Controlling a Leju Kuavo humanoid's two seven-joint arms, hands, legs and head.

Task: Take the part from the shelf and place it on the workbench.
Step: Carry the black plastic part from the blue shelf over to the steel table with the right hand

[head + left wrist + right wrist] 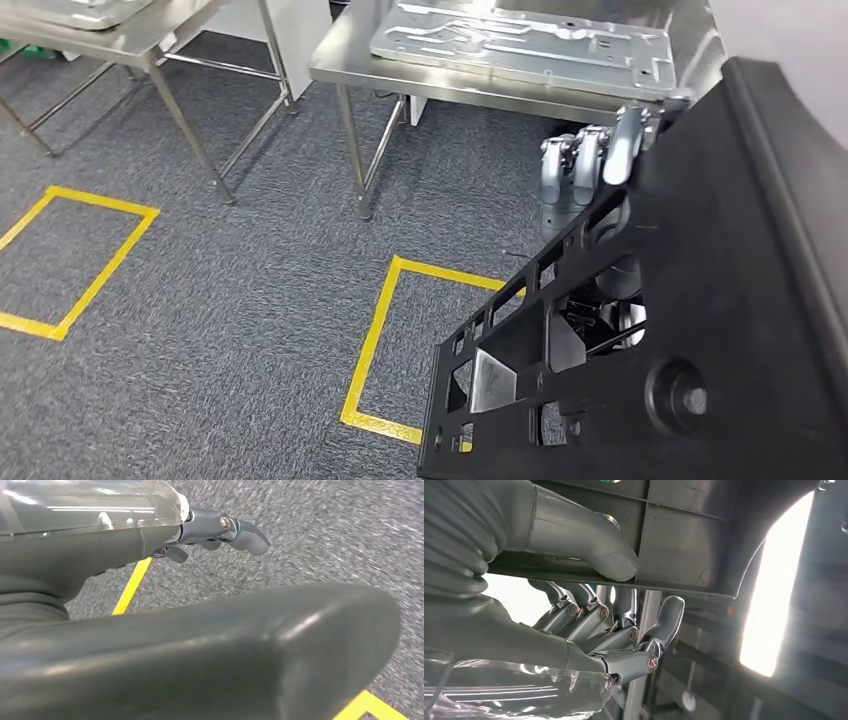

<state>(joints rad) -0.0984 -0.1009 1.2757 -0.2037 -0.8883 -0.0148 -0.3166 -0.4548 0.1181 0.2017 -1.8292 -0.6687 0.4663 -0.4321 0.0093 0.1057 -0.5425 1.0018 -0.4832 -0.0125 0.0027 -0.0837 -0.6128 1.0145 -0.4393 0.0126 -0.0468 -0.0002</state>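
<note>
- Black moulded plastic part (pixel 720 300), a large flat panel with rectangular cut-outs: carried tilted at the right of the head view, above the grey carpet floor (pixel 250 300), not on any table.
- Right hand (pixel 590 165): head view shows silver fingers hooked over the part's upper edge; right wrist view shows the thick grey thumb (pixel 609 555) pressed on one face of a panel edge and the darker fingers (pixel 624 635) curled on the other side, so the hand grips the part.
- Left hand (pixel 220 530): left wrist view shows fingers bent above the carpet with nothing seen in them; whether it touches the part I cannot tell.
- Stainless steel workbench (pixel 340 65): ahead, well apart from the part, bearing a pale grey ribbed metal panel (pixel 520 45).
- Second steel table (pixel 130 40): far left.
- Yellow tape rectangles (pixel 375 330): on the carpet, one partly hidden by the part.
</note>
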